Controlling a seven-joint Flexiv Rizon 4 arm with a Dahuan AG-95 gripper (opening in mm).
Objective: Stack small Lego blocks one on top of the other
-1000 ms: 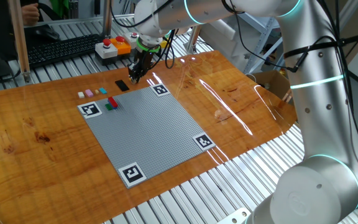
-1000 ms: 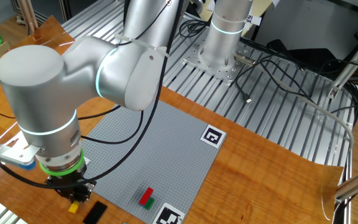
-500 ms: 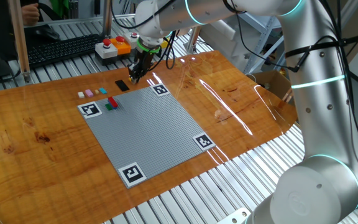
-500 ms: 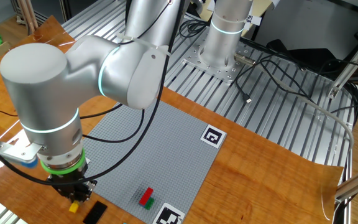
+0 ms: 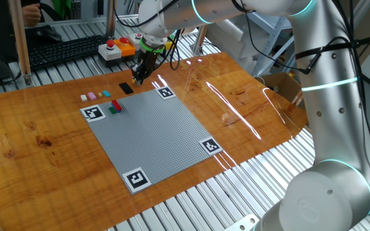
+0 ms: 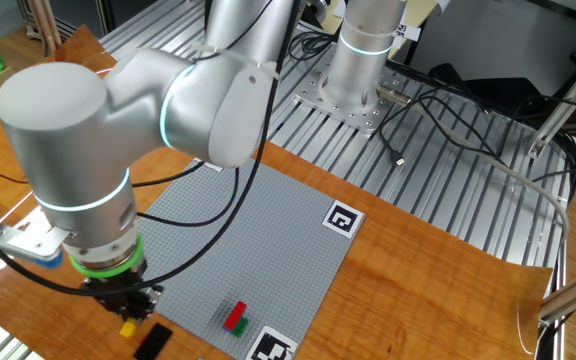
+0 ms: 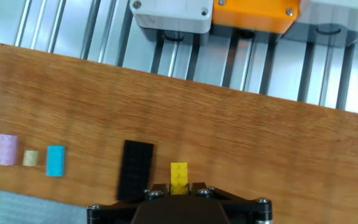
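My gripper (image 5: 137, 78) hovers just beyond the far edge of the grey baseplate (image 5: 153, 135), shut on a yellow brick (image 7: 179, 177) that shows between the jaws in the hand view and under the hand (image 6: 126, 328) in the other fixed view. A black brick (image 5: 126, 88) lies flat on the wood just left of it (image 7: 135, 168). A row of white (image 5: 84, 97), pink (image 5: 92, 95) and blue (image 5: 105, 94) bricks lies further left. A red brick (image 5: 116, 104) and a green brick (image 5: 114, 110) sit together, the red one higher, on the baseplate's far left corner.
A white box with a red push button (image 5: 112, 45) and an orange one (image 5: 126, 45) stand on the slatted metal behind the wooden table edge, close behind the gripper. The arm's large body (image 6: 78, 150) looms over the table's near corner.
The gripper has shifted a little with the yellow brick between its jaws, and the brick has risen slightly off the wood. The other bricks have not moved.
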